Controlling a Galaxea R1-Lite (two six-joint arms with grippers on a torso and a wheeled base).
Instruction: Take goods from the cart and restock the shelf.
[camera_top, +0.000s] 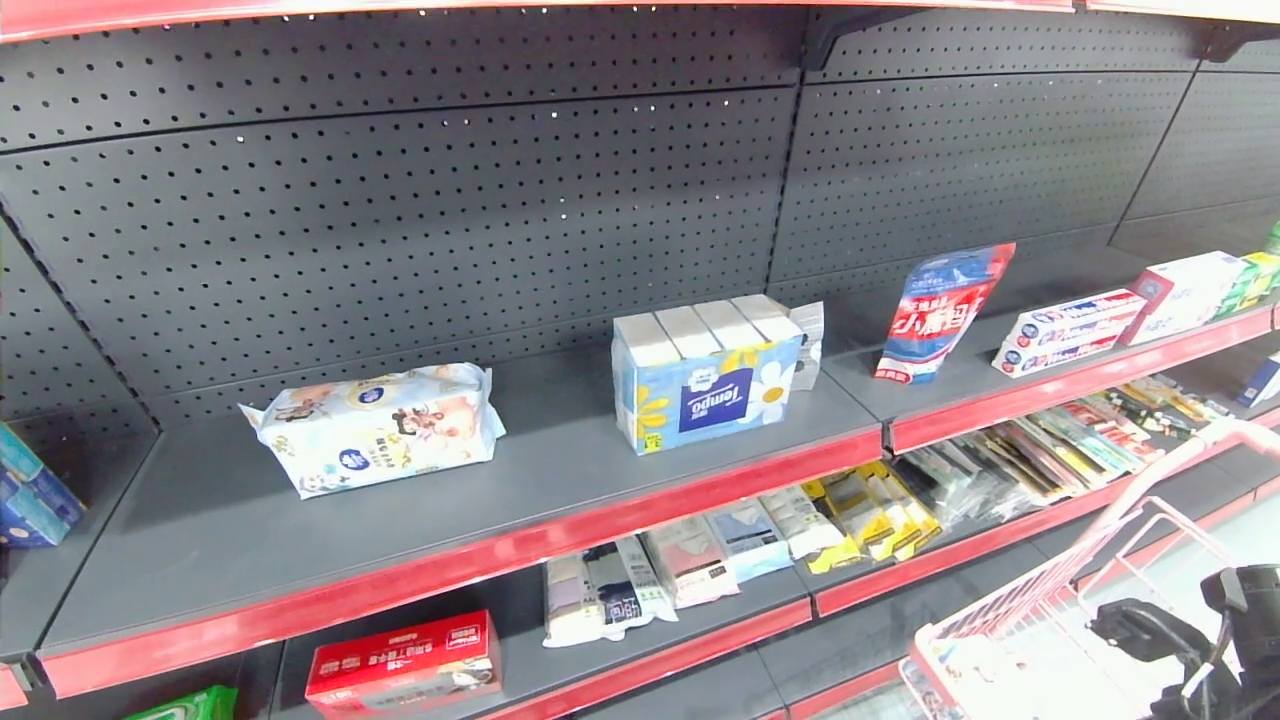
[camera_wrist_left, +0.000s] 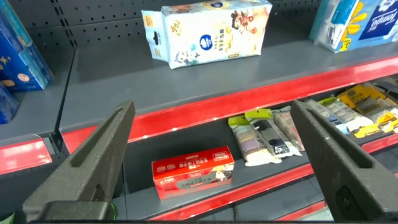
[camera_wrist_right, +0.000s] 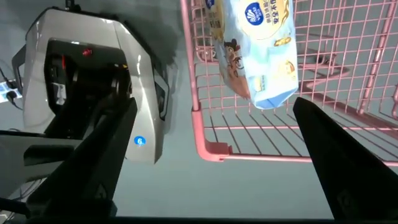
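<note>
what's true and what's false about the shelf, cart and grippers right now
1. The wipes pack lies left of the blue tissue pack on one shelf board. True.
2. The left gripper holds the red box. False: it is open and empty; the red box lies on the board below.
3. A printed pack lies in the pink cart. True.
4. The right gripper is shut on that pack. False: it is open, apart from it.
</note>
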